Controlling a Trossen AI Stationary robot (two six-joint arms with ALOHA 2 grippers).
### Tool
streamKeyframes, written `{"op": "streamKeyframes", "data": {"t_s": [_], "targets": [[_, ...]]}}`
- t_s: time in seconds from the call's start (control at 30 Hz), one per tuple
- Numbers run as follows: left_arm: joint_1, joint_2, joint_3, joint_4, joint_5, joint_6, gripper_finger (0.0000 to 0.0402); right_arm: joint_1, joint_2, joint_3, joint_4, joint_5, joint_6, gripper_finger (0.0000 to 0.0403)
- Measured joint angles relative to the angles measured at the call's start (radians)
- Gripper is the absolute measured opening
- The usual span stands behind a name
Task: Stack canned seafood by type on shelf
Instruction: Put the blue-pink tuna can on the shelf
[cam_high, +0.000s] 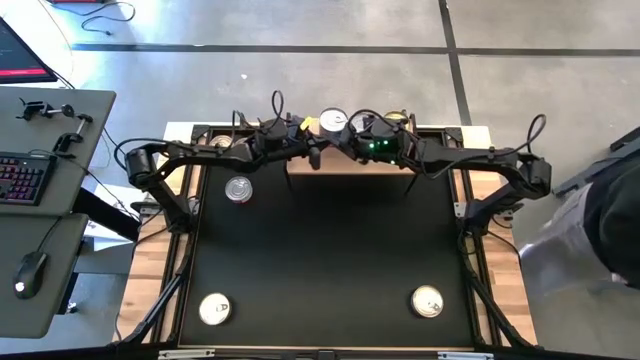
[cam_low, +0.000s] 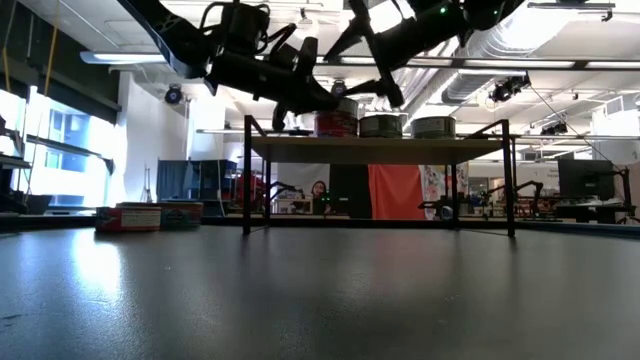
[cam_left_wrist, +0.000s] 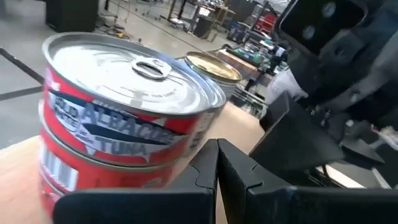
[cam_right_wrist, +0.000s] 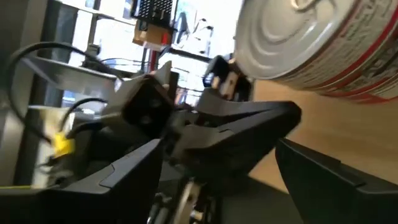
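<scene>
Red-labelled tuna tins (cam_left_wrist: 118, 124) with silver lids are stacked on the light-brown wooden shelf (cam_left_wrist: 25, 168); a gold-lidded tin (cam_left_wrist: 213, 66) sits behind them; black mat (cam_high: 320, 260).

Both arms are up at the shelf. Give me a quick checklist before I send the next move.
1. Left gripper free of load: ok, jaws shut, nothing between them, beside the red tuna stack.
2. Right gripper free of load: ok, jaws wide, nothing seen held.
3. Red tuna stack aligned: ok, two tins sit squarely on the shelf.
4. Clearance between the arms: not ok, the two wrists sit close together over the shelf.
5. Tins left on the mat: not ok, at least four remain.
6. Types of those tins: cannot tell.
</scene>
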Motion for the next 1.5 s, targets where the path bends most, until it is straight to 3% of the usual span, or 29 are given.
{"op": "streamKeyframes", "data": {"t_s": [0.17,0.43,0.63,1.0,1.2,1.5], "targets": [[0.000,-0.043,0.000,-0.010,0.093,-0.008,0.0000,0.000,-0.059,0.000,-0.048,-0.007,-0.041,0.0303],[-0.021,-0.196,0.000,-0.183,0.253,0.081,0.0000,0.003,-0.134,0.002,-0.077,-0.010,-0.185,0.0303],[-0.066,-0.370,-0.066,-0.261,0.275,0.095,0.0000,0.035,-0.144,0.002,-0.077,-0.015,-0.251,0.0303],[-0.141,-0.668,-0.303,-0.290,0.078,-0.060,0.0000,0.143,-0.157,0.002,-0.090,-0.094,-0.414,0.0303],[-0.214,-0.696,-0.332,-0.381,-0.042,-0.116,0.0000,0.185,-0.190,0.002,-0.106,-0.101,-0.450,0.0303],[-0.343,-0.686,-0.332,-0.378,-0.187,-0.204,0.0000,0.252,-0.203,0.002,-0.131,-0.191,-0.486,0.0303]]}}
